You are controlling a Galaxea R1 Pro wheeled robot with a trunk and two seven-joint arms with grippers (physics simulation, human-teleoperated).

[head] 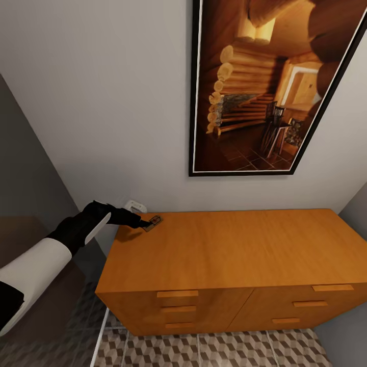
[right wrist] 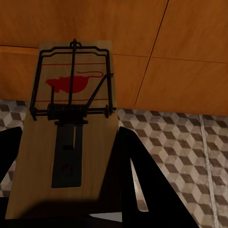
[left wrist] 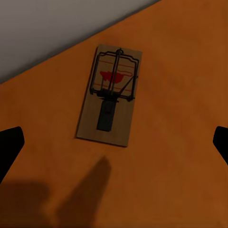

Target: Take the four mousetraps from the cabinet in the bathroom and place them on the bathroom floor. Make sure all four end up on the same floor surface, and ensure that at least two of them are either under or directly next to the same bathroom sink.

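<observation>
One mousetrap (head: 153,222), a small wooden board with dark wire and a red spot, lies at the back left corner of the orange-brown cabinet's top (head: 229,250). My left gripper (head: 145,223) hovers just short of it. In the left wrist view this mousetrap (left wrist: 110,95) lies flat ahead of the open left gripper (left wrist: 114,145), whose black fingertips (left wrist: 9,147) stand wide apart. My right gripper (right wrist: 66,190) is shut on a second mousetrap (right wrist: 71,123), held in front of the cabinet's drawer fronts (right wrist: 190,52) above the cube-patterned bathroom floor (right wrist: 180,156).
A large framed log-cabin picture (head: 265,86) hangs on the white wall above the cabinet. A small white fitting (head: 135,205) sits on the wall beside the cabinet's left end. A dark panel (head: 25,193) stands at the left. Floor tiles (head: 214,351) lie before the drawers.
</observation>
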